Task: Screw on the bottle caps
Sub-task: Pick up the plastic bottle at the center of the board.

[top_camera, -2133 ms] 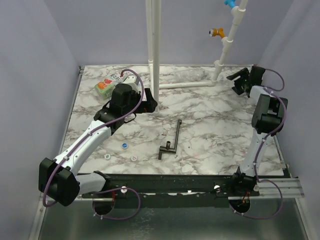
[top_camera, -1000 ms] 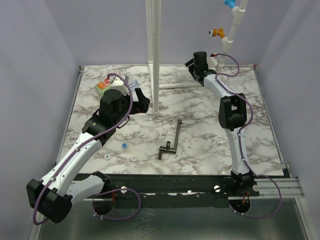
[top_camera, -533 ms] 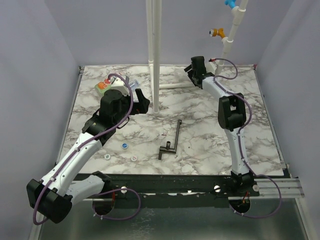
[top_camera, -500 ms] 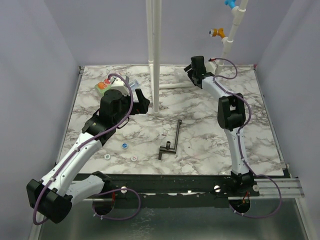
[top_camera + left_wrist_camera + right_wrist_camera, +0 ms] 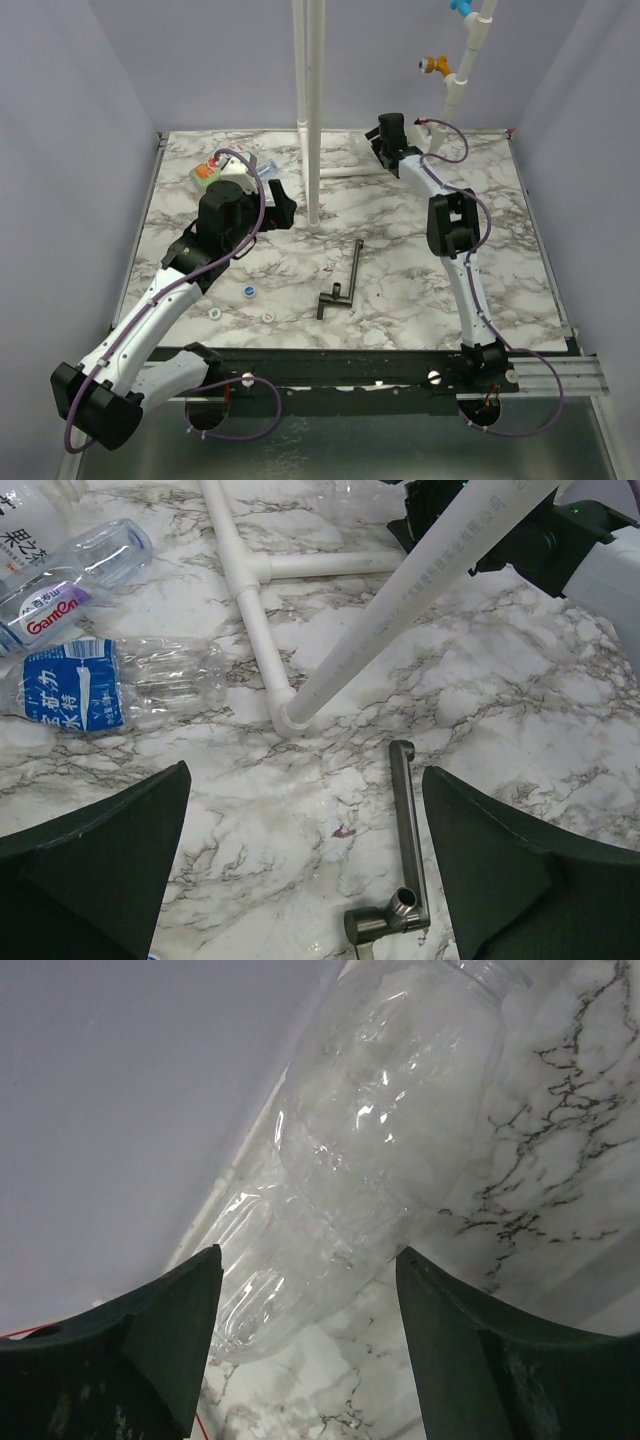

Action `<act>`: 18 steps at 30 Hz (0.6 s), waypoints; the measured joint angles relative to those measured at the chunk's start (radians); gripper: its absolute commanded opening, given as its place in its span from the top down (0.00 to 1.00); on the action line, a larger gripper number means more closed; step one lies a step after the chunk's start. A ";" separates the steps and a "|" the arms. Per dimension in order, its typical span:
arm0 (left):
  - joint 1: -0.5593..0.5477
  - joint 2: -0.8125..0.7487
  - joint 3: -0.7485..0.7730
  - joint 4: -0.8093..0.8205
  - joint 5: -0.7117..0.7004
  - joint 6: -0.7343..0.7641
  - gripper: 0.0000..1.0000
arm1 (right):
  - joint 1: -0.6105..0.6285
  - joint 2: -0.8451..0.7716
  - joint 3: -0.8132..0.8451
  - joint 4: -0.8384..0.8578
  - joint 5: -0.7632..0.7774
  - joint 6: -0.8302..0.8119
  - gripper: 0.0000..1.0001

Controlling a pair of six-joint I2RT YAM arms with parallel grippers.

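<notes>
Marble table (image 5: pixel 420 290) carries white pipes (image 5: pixel 311 120); left end effector (image 5: pixel 305 875) gapes wide, empty, near labelled bottles (image 5: pixel 100 685) at far left. Right end effector (image 5: pixel 305 1340) is open, with an unlabelled bottle (image 5: pixel 380 1130) just ahead by the back wall, not gripped. Caps (image 5: pixel 248 291) lie front-left.

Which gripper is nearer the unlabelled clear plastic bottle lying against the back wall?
Right. The right gripper sits at the unlabelled clear plastic bottle, open fingers framing it. The left gripper is far off, beyond the upright white pipe, near the labelled bottles.
</notes>
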 measured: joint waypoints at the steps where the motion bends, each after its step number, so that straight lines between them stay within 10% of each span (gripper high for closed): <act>1: 0.000 -0.002 0.000 -0.003 0.000 0.001 0.01 | -0.001 0.010 0.012 0.004 0.000 0.005 0.26; 11: 0.005 -0.015 0.000 -0.030 -0.007 0.013 0.01 | -0.009 0.054 -0.009 0.155 0.000 0.090 0.48; 18: 0.005 -0.027 0.000 -0.042 -0.014 0.014 0.01 | -0.012 0.058 -0.072 0.286 -0.010 0.126 0.89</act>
